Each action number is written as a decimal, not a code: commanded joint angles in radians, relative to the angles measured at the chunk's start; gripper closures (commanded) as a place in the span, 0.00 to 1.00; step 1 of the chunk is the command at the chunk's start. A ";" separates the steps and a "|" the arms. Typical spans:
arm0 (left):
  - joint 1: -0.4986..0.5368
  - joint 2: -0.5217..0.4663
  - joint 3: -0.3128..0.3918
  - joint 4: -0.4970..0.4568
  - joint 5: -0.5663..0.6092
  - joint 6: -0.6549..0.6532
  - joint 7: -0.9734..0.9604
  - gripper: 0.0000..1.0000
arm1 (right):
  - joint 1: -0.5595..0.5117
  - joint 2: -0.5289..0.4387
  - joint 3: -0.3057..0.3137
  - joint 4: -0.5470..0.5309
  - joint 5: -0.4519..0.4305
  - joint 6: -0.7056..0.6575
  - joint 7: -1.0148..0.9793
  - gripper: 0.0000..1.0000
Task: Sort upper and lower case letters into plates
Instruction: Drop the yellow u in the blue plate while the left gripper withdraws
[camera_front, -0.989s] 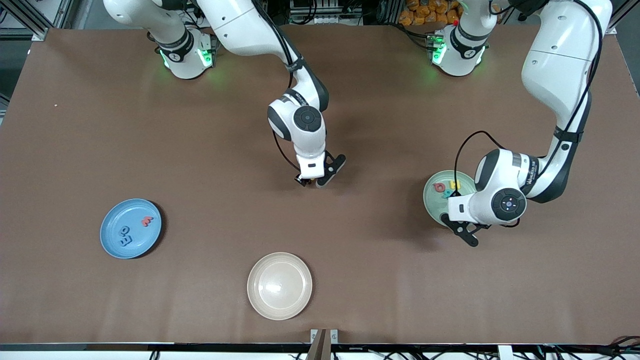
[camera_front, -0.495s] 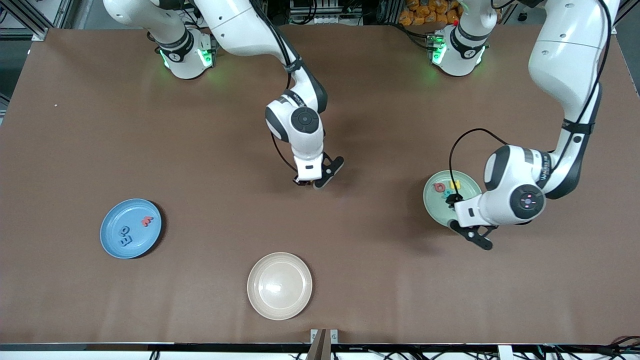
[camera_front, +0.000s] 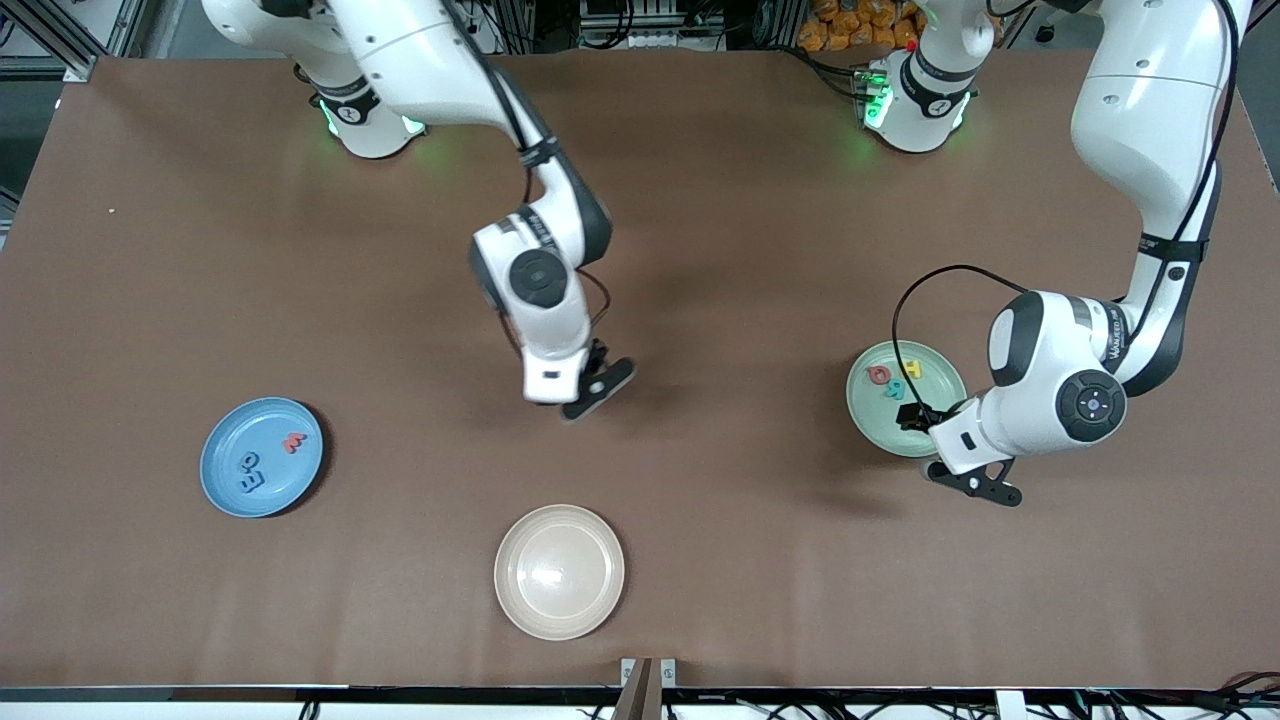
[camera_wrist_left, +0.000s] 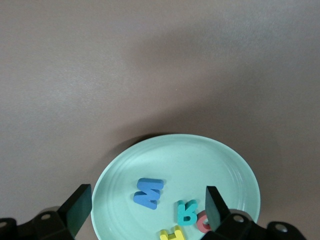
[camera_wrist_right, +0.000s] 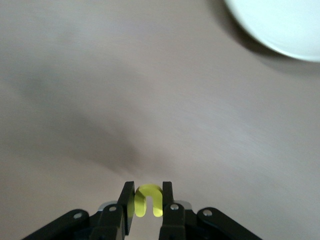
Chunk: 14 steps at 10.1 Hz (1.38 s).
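Brown table fills the front view, both Franka arms reaching in from 12 o'clock. Right arm comes from the 11 o'clock base, right gripper up in the air over bare table near centre; front view hides what it carries, but the right wrist view shows the right gripper pinching a small yellow letter, curved like a lower-case n or u, jaws pressed against both its sides. That same view catches a pale plate edge at its corner; can't tell which plate. Left arm comes from the 1 o'clock base, left gripper over the table just beside the mint green plate, at that plate's 4 o'clock. Left wrist view shows the left gripper spread wide, holding nothing, with the mint green plate below it. Blue plate sits at 8 o'clock of the table, cream plate at 6 o'clock, nearest the front camera. Letters in the mint plate: the wrist view gives a blue M, teal R, a red letter and a yellow one, both cut off; the front view shows only the red letter, a teal and a yellow. Blue plate holds a red letter and two blue letters.
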 joint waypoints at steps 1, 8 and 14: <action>0.003 -0.076 -0.003 -0.010 -0.039 -0.056 -0.081 0.00 | -0.100 -0.057 -0.054 -0.020 0.018 -0.103 -0.006 1.00; 0.002 -0.325 0.006 0.137 -0.067 -0.314 -0.354 0.00 | -0.431 -0.036 -0.162 -0.023 0.018 -0.105 -0.013 1.00; 0.045 -0.501 0.007 0.156 -0.139 -0.417 -0.373 0.00 | -0.572 -0.072 -0.159 -0.020 0.024 -0.092 -0.015 0.00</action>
